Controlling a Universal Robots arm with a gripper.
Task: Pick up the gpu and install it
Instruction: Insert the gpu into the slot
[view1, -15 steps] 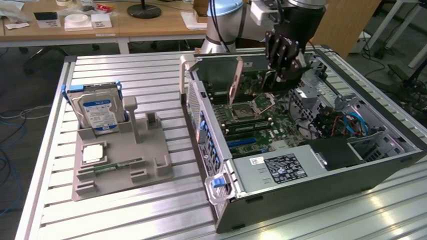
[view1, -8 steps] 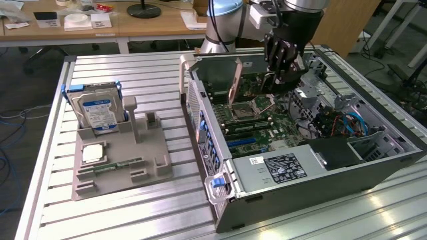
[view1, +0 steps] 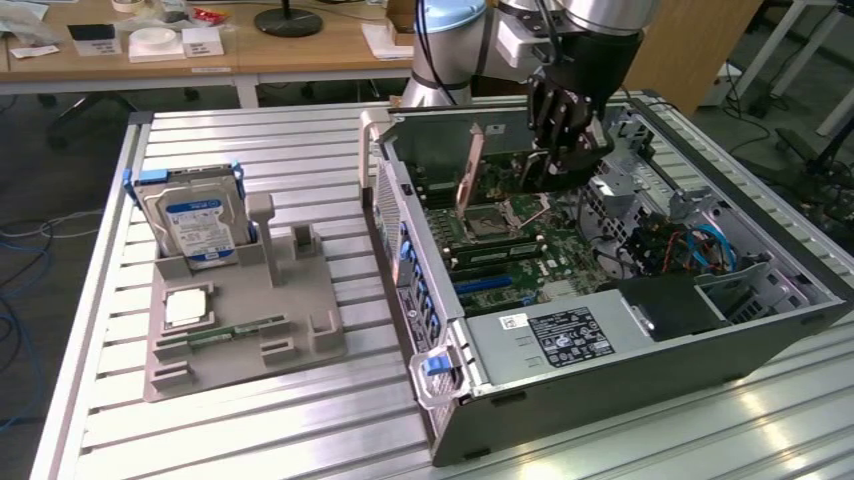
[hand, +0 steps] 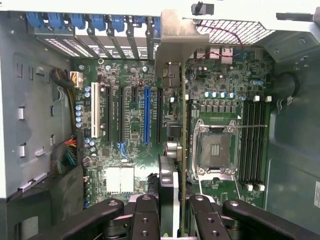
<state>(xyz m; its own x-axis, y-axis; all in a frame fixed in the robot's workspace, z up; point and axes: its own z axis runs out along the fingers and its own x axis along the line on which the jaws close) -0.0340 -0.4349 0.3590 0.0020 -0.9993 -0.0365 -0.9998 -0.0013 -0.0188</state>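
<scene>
The claw (view1: 567, 150) hangs inside the open computer case (view1: 747, 340), low over the motherboard (hand: 130, 125), and it is clamped on the gpu (hand: 183, 125). From the wrist view the card stands on edge between the two black fingers (hand: 145, 220), running straight away from them across the board, with its silver end bracket (hand: 175, 40) up against the slotted back wall of the case. In the exterior view the card's end bracket (view1: 471, 172) shows as a thin upright strip just to the exterior view's left of the claw, standing above the board.

Beside the card on one side lie the long expansion slots, a blue one (hand: 147, 115) among black ones and a white one (hand: 94, 117). On the other side sits the bare processor socket (hand: 215, 150), then the row of memory slots (hand: 252, 142). A bundle of coloured cables (hand: 70, 150) crowds the case wall near the white slot.

Out on the ribbed metal worktop (view1: 294, 150), well apart from the case, a grey holder tray (view1: 240, 330) carries a hard drive (view1: 200, 225) standing upright with a blue-white label, a square chip (view1: 184, 305) and a narrow green memory stick (view1: 240, 332) lying flat. The power supply (view1: 561, 335) fills the near corner of the case.
</scene>
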